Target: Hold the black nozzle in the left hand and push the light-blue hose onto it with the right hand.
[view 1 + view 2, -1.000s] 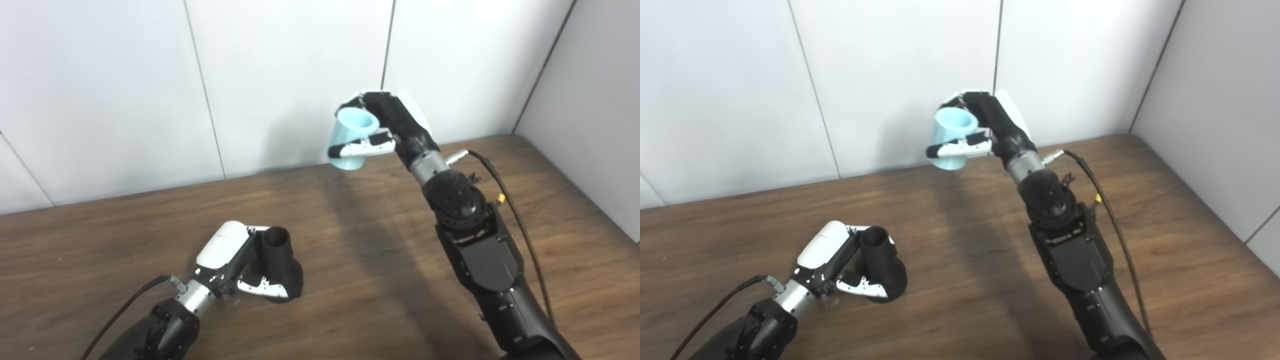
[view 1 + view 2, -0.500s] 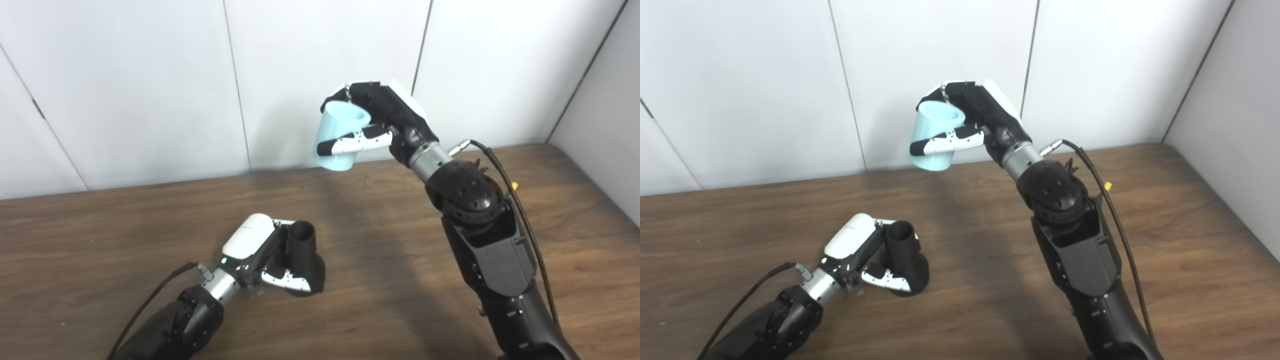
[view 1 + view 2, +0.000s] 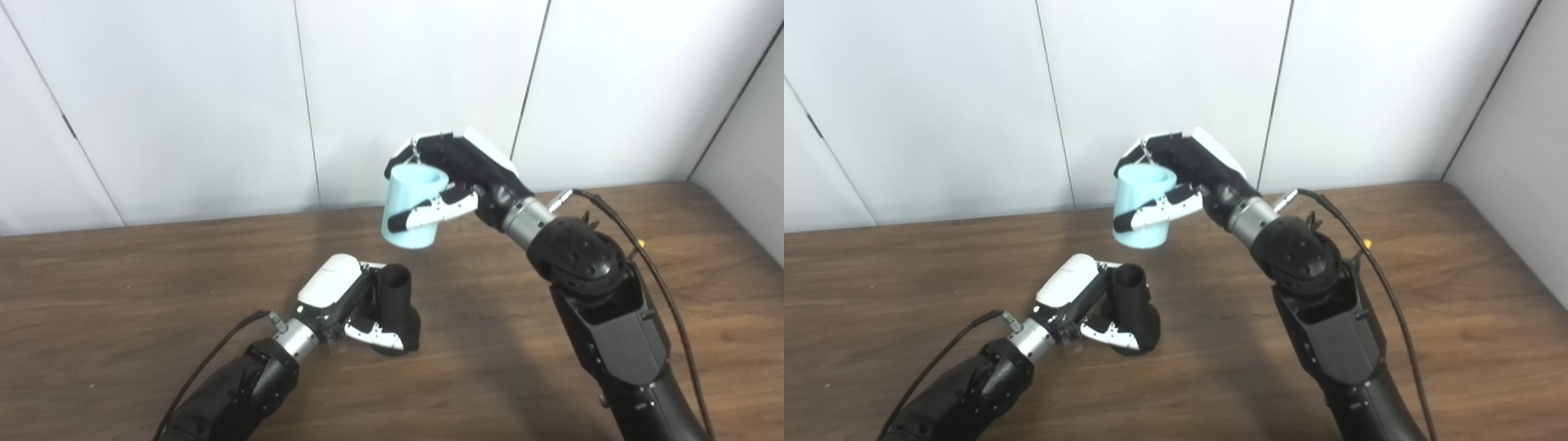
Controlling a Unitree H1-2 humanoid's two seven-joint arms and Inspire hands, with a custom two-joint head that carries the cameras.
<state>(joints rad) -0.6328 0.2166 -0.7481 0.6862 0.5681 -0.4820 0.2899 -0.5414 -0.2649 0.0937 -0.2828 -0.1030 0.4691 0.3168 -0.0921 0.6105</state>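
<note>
The black nozzle [image 3: 396, 306] stands upright on the wooden table [image 3: 122, 294], its open neck facing up. My left hand [image 3: 343, 303] is shut on it, thumb across its wide base. The light-blue hose [image 3: 411, 205], a short fat tube, hangs in the air above and slightly right of the nozzle, nearly upright. My right hand [image 3: 462, 174] is shut on it, thumb across the front. A clear gap separates the hose's lower rim from the nozzle's mouth. In the right eye view the hose [image 3: 1143, 205] sits above the nozzle [image 3: 1133, 306].
White wall panels [image 3: 184, 92] rise directly behind the table's far edge. A black cable [image 3: 637, 245] runs along my right forearm. Another cable [image 3: 214, 349] trails beside my left forearm. Bare wood lies to the left and right of both arms.
The camera has shifted, moving the whole scene rightward in view. My right hand has lowered the hose toward the nozzle. The left hand keeps its hold on the nozzle on the table.
</note>
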